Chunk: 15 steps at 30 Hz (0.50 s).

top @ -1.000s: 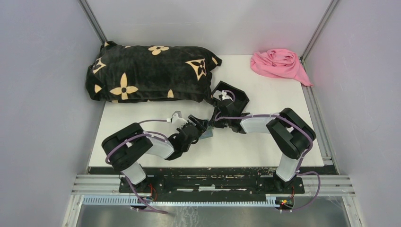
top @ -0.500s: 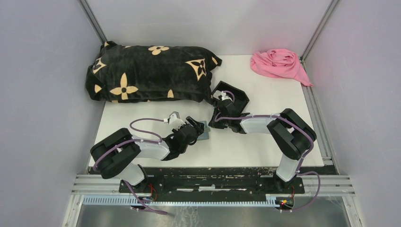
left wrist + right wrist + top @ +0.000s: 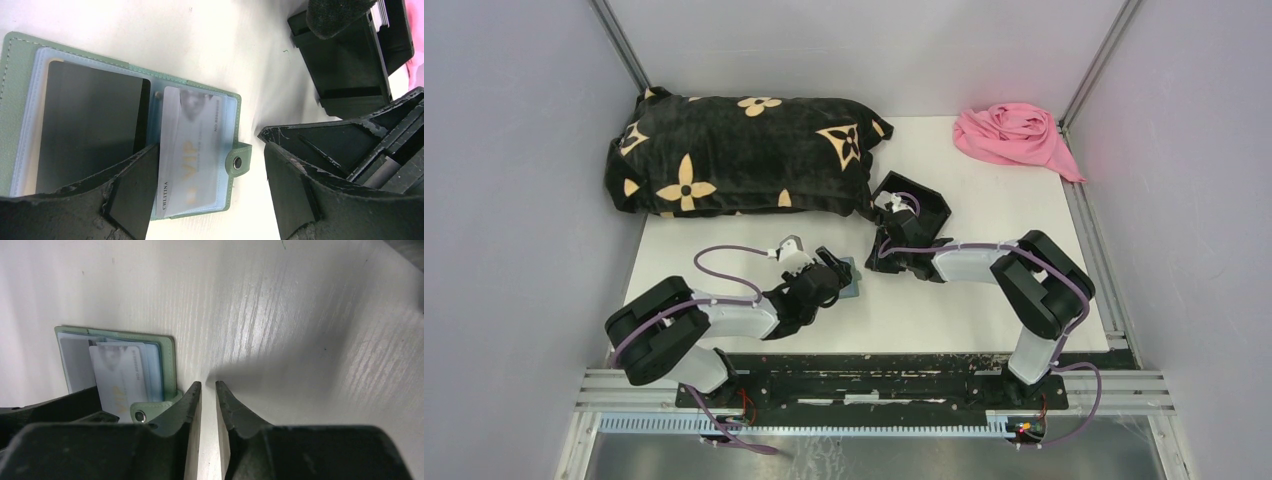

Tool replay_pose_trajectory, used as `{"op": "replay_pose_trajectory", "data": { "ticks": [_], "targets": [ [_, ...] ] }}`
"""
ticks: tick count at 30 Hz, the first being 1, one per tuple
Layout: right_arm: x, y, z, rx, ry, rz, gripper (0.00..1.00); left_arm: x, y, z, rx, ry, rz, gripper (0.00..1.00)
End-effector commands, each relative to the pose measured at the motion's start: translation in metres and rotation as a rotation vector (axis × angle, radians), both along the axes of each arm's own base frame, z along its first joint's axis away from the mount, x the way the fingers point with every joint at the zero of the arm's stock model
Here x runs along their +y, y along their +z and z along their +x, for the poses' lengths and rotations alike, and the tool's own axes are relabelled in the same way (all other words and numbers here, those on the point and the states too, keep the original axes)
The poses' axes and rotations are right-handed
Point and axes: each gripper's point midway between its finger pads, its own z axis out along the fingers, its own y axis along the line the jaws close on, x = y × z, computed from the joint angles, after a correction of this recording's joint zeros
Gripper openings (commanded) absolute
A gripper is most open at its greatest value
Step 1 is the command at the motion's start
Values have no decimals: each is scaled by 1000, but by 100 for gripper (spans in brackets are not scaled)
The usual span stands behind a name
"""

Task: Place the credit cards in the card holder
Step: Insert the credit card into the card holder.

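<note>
Pincer (image 3: 842, 272) over white table (image 3: 964, 310); grey walls (image 3: 514, 200)

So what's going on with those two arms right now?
Left gripper open over the card holder. Right gripper nearly shut, empty, beside it. White card sits in a slot. Nothing in the way.

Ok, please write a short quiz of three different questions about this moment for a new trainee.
1. True or false: the card holder lies open on the table.
2. Which gripper has its jaws wide apart: a) left gripper b) right gripper?
3. What word is printed on the white card in the holder?

Key: 1 true; 2 a; 3 VIP.
</note>
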Motion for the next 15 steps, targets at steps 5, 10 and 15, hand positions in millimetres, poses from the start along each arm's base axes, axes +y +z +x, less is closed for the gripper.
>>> {"op": "replay_pose_trajectory", "data": {
  "ticks": [5, 10, 15],
  "targets": [
    [-38, -38, -35, 129, 26, -193, 33, 17, 4, 2, -17, 1, 140, 85],
    [-38, -35, -35, 120, 31, -195, 37, 14, 8, 5, -19, 0, 147, 87],
    [-40, -30, -35, 104, 34, -202, 38, 20, 6, 3, -9, 18, 161, 88]
  ]
}}
